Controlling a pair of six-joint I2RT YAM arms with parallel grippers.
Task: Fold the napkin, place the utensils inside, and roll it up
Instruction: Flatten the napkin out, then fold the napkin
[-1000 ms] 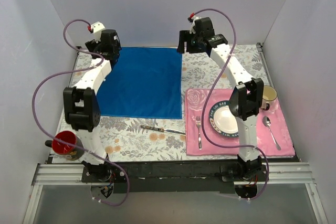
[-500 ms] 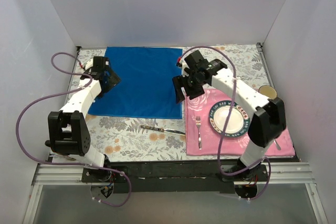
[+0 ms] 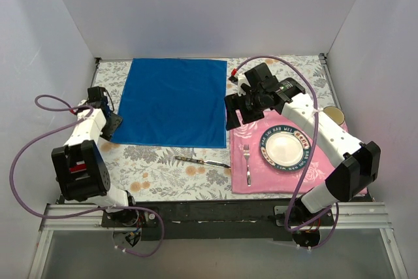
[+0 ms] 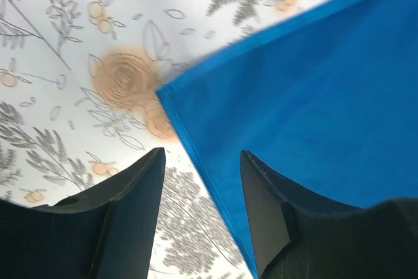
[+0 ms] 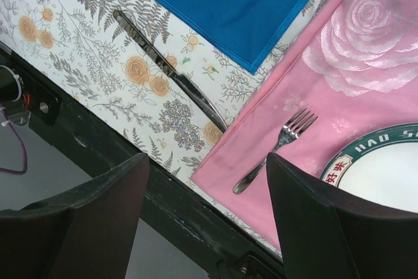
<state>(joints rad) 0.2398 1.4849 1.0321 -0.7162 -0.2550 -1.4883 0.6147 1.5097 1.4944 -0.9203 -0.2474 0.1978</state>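
Two arms reach out, and both of your claws are open, the left only partway, holding nothing. Your left gripper is low by the bench's left edge, at the near left corner of the napkin. Your right gripper hangs by the napkin's right side. The knife lies near the front edge. The plate rim reads "HAO SHI HAO WEI".

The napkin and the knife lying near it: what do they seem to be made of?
The napkin looks like woven cloth, matte and soft: flat solid blue with no shine and what seems a hemmed edge. The knife looks like metal, probably polished steel: silvery, with bright glints along its blade.
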